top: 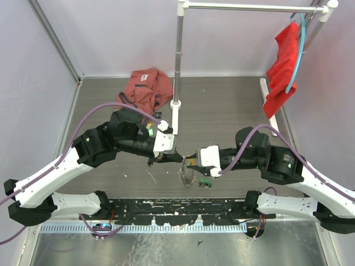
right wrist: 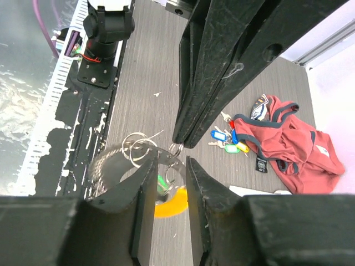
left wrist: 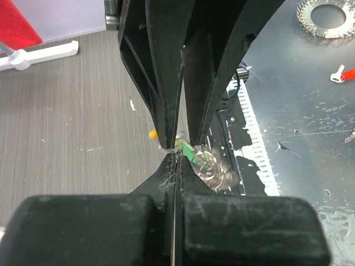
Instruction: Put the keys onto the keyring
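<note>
The keyring (top: 186, 176) hangs between my two grippers above the table, a thin metal band with silvery rings (right wrist: 133, 149) and a curved yellow-orange tag (right wrist: 173, 204). A green tag (right wrist: 163, 183) hangs on it; it also shows in the left wrist view (left wrist: 195, 154). My right gripper (right wrist: 167, 166) has its jaws a little apart, and the band (right wrist: 166, 155) spans the gap between them. My left gripper (left wrist: 176, 159) is shut on a small wire ring (right wrist: 177, 147) at the band. Loose keys (right wrist: 228, 139) with blue, green and yellow tags lie by a red cloth.
A red garment (top: 146, 86) lies at the back left, and the loose keys are beside it, partly hidden under my left arm. A rack pole (top: 178, 55) stands on a white base behind the grippers. Another red cloth (top: 282, 66) hangs at the back right.
</note>
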